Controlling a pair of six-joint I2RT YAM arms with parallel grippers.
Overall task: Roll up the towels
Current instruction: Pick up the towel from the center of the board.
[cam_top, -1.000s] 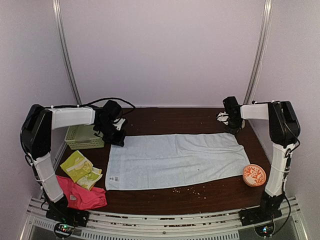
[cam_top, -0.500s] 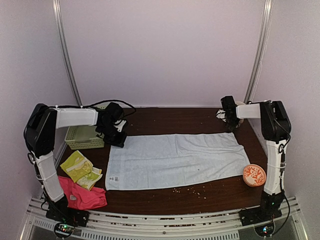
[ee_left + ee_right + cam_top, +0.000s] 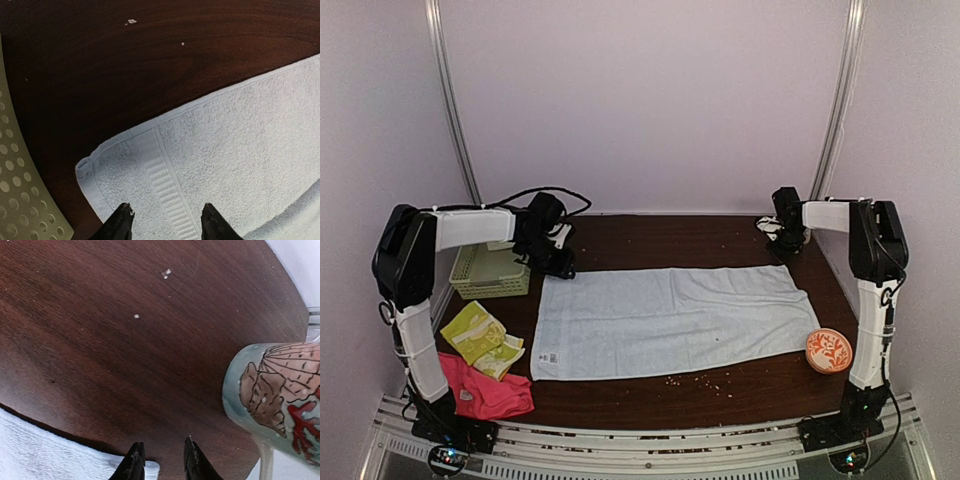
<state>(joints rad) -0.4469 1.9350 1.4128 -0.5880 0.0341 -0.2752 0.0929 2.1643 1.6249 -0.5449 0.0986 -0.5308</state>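
A pale blue towel (image 3: 670,320) lies spread flat across the middle of the table. My left gripper (image 3: 560,265) hovers at its far left corner, and in the left wrist view the gripper (image 3: 166,220) stands open over the towel's hemmed corner (image 3: 150,165), holding nothing. My right gripper (image 3: 785,245) is at the far right corner. In the right wrist view the right gripper (image 3: 163,460) is open a narrow gap, and the towel's corner tip (image 3: 151,469) lies on the wood by the left finger. A yellow-green patterned towel (image 3: 480,338) and a hot-pink towel (image 3: 485,395) lie crumpled at the near left.
A pale green slotted basket (image 3: 490,272) stands by the left gripper, its wall (image 3: 20,190) close to the towel corner. A painted ceramic mug (image 3: 275,395) stands just right of the right gripper. An orange patterned dish (image 3: 829,350) sits at the near right. Crumbs dot the table.
The left jaws have opened and let go of the towel's far left corner. The right jaws have parted a little. The left gripper has shifted slightly toward the back; the towel stays flat.
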